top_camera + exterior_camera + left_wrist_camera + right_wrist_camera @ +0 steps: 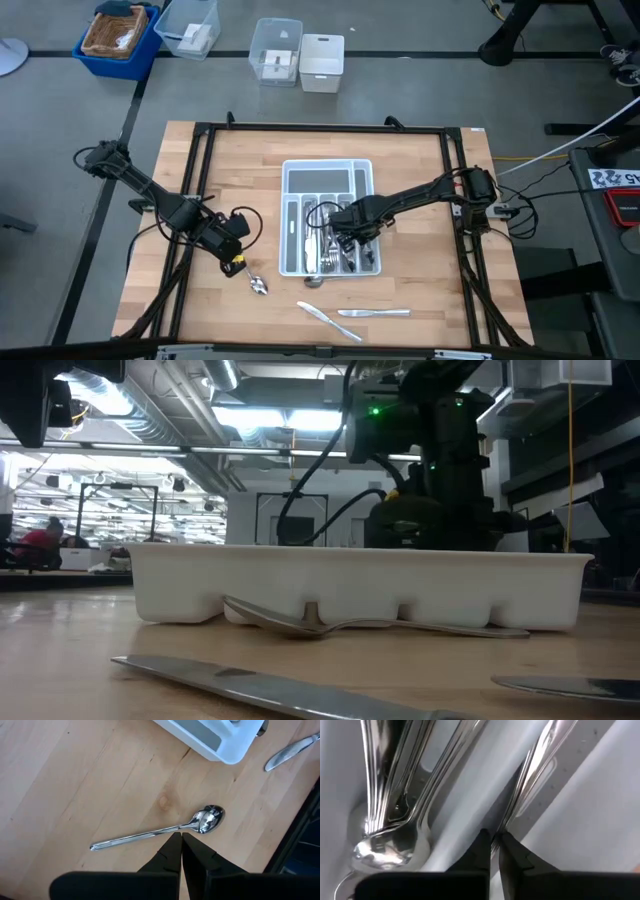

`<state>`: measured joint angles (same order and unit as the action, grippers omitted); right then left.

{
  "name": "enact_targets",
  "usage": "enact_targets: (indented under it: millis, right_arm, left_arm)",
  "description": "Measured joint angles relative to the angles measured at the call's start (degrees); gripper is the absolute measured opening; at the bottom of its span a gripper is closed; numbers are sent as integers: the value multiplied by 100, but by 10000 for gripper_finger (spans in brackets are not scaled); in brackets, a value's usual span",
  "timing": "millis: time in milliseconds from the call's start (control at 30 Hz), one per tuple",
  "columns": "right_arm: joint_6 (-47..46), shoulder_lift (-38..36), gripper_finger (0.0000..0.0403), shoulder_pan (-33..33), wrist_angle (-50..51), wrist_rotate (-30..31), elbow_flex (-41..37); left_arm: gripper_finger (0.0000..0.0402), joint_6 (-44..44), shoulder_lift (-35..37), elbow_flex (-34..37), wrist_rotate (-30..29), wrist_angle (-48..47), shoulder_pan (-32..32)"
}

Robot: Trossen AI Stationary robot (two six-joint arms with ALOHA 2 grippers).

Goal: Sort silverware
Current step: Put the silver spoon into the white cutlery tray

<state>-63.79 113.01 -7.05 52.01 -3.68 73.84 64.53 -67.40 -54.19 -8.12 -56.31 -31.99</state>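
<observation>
The white tray (290,180) stands mid-table with several silverware pieces in its slots. My right gripper (493,839) reaches down into a slot, shut at the end of a slim silver piece (535,770); spoons (395,840) lie in the slot beside it. My left gripper (180,839) hangs shut over a loose spoon (160,830) lying flat on the wood left of the tray, and it touches nothing. Another spoon (313,281) lies by the tray's near wall. Two knives (328,320) (375,313) lie flat near the front edge. My right gripper pinches the near end of the slim silver piece (506,822) between its two fingertips, coming from above and pointing down. The piece runs along the slot, lying against the grey-lined divider. Which kind of piece it is cannot be told.
A black frame (200,160) runs around the wooden table. Beyond the far edge stand a blue bin (118,38), two clear bins (190,25) (276,50) and a white box (322,62). In the low view the right arm (440,490) rises behind the tray's near wall (350,585).
</observation>
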Motion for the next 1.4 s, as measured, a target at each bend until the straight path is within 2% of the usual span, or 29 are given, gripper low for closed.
enact_targets:
  millis: [233,567,767,1000,1233,1400]
  right_arm:
    - [108,64,31,-2,446,-39,369]
    - [271,55,13,-11,1589,-44,1339]
    - [184,46,14,-46,1318,73,1781]
    - [197,33,2,-98,-20,377,1716]
    - [201,24,2,-87,175,409,1690]
    - [139,24,6,-123,689,-5,1819]
  left_arm:
    - [3,19,-4,0,-1,1,0]
    - [3,4,-4,0,-2,3,0]
    - [3,2,-4,0,-4,4,0]
    - [3,0,-6,0,-17,2,0]
    - [3,-38,-4,0,-22,4,-2]
    - [3,-42,-4,0,-24,0,-2]
